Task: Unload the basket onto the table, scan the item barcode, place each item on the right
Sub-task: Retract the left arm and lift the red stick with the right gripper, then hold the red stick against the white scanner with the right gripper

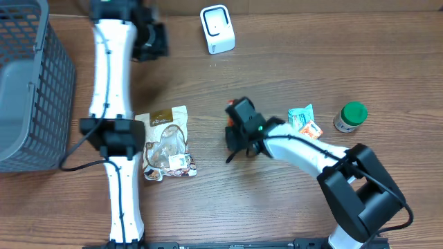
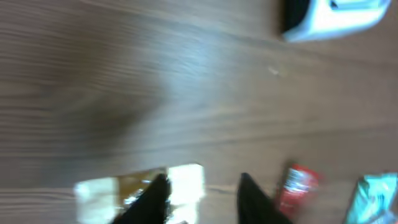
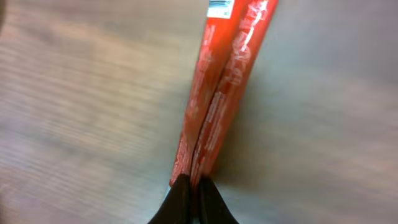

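1. Right wrist view: my right claw [image 3: 193, 190] is squeezed tight on the near end of a thin red packet [image 3: 221, 87]. I see the packet from its edge, and it runs up and away from the claw. A small barcode label [image 3: 220, 6] sits at its far end, cut off by the top of the picture. The wood table [image 3: 74, 112] is behind it.
2. Left wrist view: this one is blurry. My left claw [image 2: 204, 186] has its two black fingers [image 2: 155, 200] apart, with nothing between them. The white scanner [image 2: 336, 17] is in the top right corner. Well apart from the scanner, along the bottom edge, I see a snack bag [image 2: 140, 186], the red packet as a fuzzy red shape, and a teal packet [image 2: 378, 196].
3. Overhead view: the scanner stands at the far side of the table.
   - The left claw is near it, on its left.
   - The right claw is closer to the robot than the scanner and a little to its right. It hides almost all of the red packet.
   - The snack bag lies closer to the robot than the scanner, to its left.
   - The teal packet and a bottle [image 1: 351, 116] with a green cap lie closer to the robot and off to the scanner's right.
   - A grey basket [image 1: 55, 83] sits far to the scanner's left.
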`<state>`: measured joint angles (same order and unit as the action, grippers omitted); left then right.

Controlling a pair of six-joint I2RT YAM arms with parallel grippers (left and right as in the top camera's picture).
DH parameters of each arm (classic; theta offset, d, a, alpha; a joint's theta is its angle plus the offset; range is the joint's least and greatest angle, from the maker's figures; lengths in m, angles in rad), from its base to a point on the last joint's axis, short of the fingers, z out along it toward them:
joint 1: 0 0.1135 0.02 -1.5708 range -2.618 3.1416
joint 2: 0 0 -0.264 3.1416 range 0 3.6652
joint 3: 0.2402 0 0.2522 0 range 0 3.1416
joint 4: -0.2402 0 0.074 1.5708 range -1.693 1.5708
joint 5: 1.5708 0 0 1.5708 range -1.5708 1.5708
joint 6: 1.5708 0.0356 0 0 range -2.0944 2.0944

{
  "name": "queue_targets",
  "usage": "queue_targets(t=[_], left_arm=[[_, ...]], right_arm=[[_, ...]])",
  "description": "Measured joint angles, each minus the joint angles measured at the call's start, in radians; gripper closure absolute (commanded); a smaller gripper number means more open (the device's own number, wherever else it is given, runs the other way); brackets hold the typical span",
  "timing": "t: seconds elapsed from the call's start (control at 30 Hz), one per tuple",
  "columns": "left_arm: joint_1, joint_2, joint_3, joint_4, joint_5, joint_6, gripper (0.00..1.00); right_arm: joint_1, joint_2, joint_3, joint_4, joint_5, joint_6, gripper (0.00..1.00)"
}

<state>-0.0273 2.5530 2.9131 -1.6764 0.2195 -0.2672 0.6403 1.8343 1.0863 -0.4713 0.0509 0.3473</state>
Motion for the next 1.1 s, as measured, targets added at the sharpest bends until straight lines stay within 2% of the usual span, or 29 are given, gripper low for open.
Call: queue_targets(t=[0.07,0.1,0.17,0.27,0.43,0.63,0.73,1.1], left_arm=[[0.05,0.0,0.0,0.008,-0.007,-0.001,0.02],[0.075,0.0,0.0,0.011,-0.011,-0.002,0.0],[0.11,0.0,0.0,0.014,-0.014,-0.003,0.0],[0.148,0.0,0.0,0.016,-0.015,-0.002,0.0],[0.166,0.0,0.0,0.016,-0.018,-0.002,0.0],[0.166,0.0,0.0,0.016,-0.018,-0.003,0.0],[0.166,0.0,0.0,0.016,-0.018,-0.002,0.0],[0.166,0.0,0.0,0.016,-0.018,-0.002,0.0]], right_arm=[[-0.012,0.0,0.087,-0.056,0.103,-0.117,0.96],[-0.016,0.0,0.14,-0.063,0.171,-0.194,0.96],[-0.019,0.0,0.225,-0.035,0.28,-0.33,0.96],[-0.019,-0.004,0.317,0.099,0.419,-0.542,0.96],[-0.043,-0.015,0.343,0.37,0.541,-0.832,0.96],[-0.116,0.017,0.346,0.61,0.586,-1.014,0.96],[-0.141,0.07,0.362,0.662,0.601,-1.094,0.96],[-0.148,0.439,0.436,0.894,0.67,-1.492,0.97]])
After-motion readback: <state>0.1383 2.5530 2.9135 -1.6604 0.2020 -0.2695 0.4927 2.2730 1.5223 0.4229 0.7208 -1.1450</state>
